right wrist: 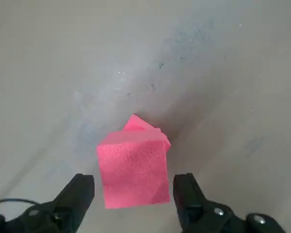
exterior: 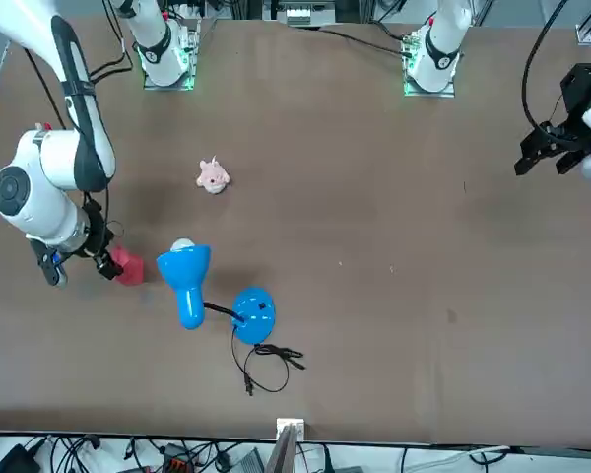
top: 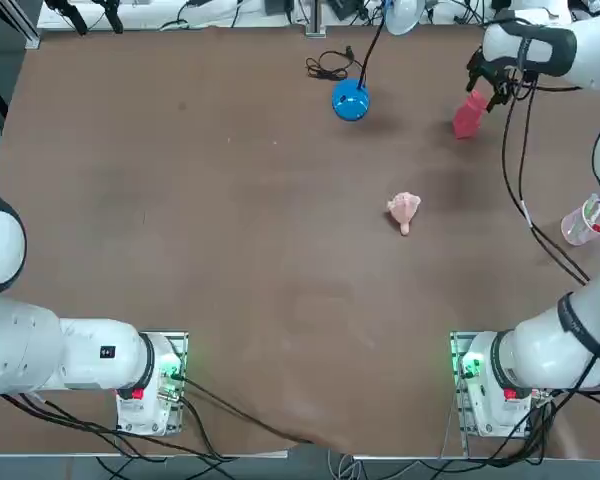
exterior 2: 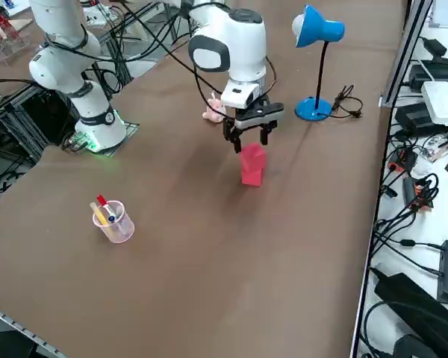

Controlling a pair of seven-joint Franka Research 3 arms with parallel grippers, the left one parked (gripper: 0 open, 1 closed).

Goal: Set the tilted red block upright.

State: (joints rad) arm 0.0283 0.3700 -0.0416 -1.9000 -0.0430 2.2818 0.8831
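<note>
The red block point(top: 467, 117) rests on the brown table at the far right, past the pale pink toy. In the right side view the red block point(exterior 2: 252, 165) stands taller than wide on the table; any slight lean is hard to judge. My right gripper point(exterior 2: 248, 138) hangs just above it, open, fingers spread to either side. In the right wrist view the block's upper face point(right wrist: 133, 165) sits between the two black fingertips point(right wrist: 82, 187) without touching them. The front view shows the gripper point(exterior: 79, 268) beside the block point(exterior: 128, 266).
A blue desk lamp point(top: 350, 100) with a black cord point(top: 328, 68) stands to the block's left at the far edge. The pale pink lumpy toy point(top: 404, 210) lies nearer mid-table. A clear cup with pens point(top: 585, 222) sits near the right edge.
</note>
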